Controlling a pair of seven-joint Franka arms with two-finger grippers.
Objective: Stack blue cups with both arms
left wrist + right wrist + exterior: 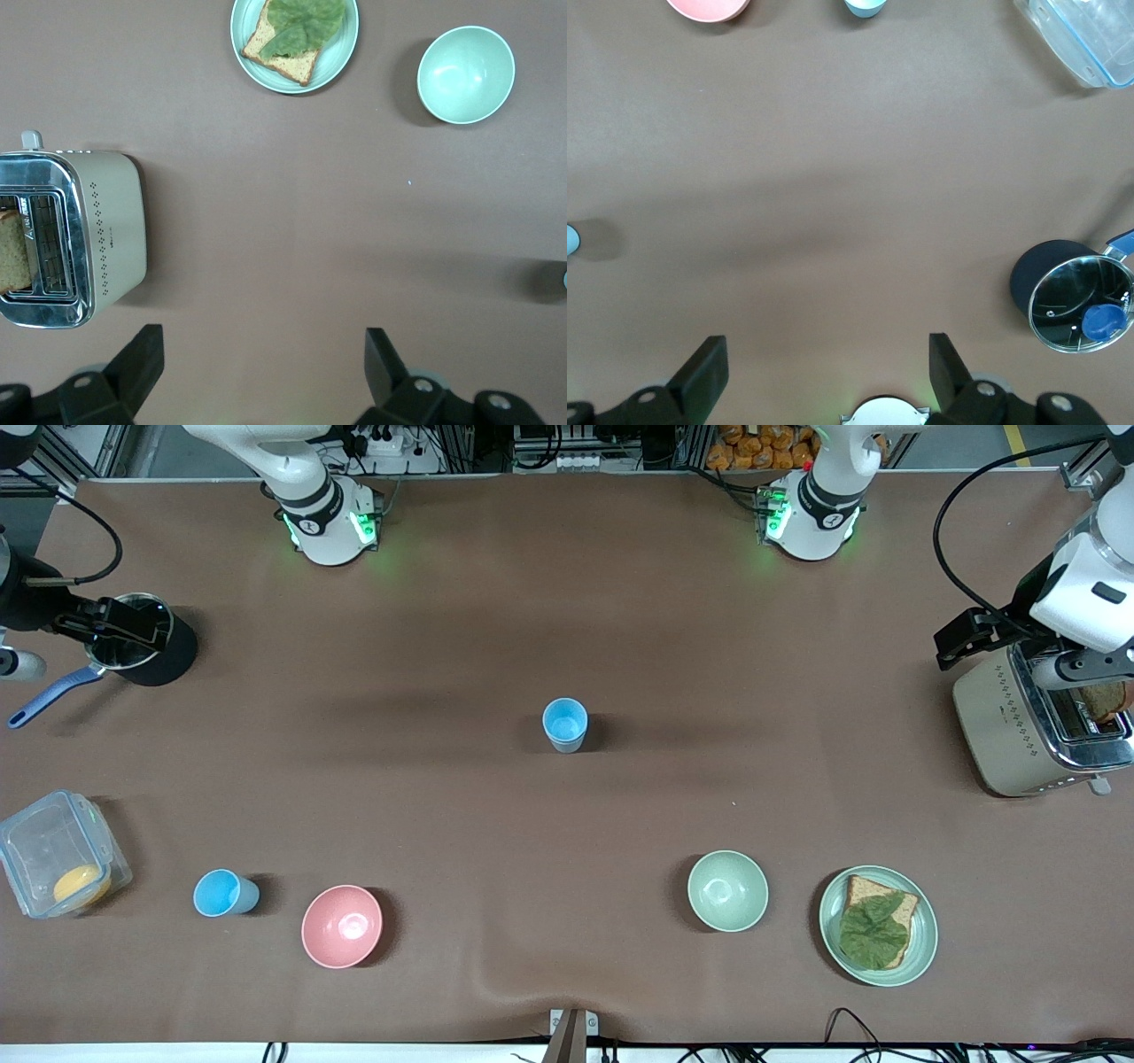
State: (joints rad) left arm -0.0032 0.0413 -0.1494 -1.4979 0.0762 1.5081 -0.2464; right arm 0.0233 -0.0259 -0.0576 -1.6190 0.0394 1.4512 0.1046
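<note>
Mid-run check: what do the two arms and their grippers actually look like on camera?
Both arms are glossy white with black bands near their bases, which glow green: the left arm and the right arm. A black cable loops beside the left arm's wrist. The left gripper and right gripper have matte black, angular fingers with silver screws.

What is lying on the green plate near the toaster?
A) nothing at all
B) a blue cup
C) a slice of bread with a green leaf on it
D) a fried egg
C: the green plate holds a slice of bread with a green leaf on top, nearer the front camera than the toaster.
</note>
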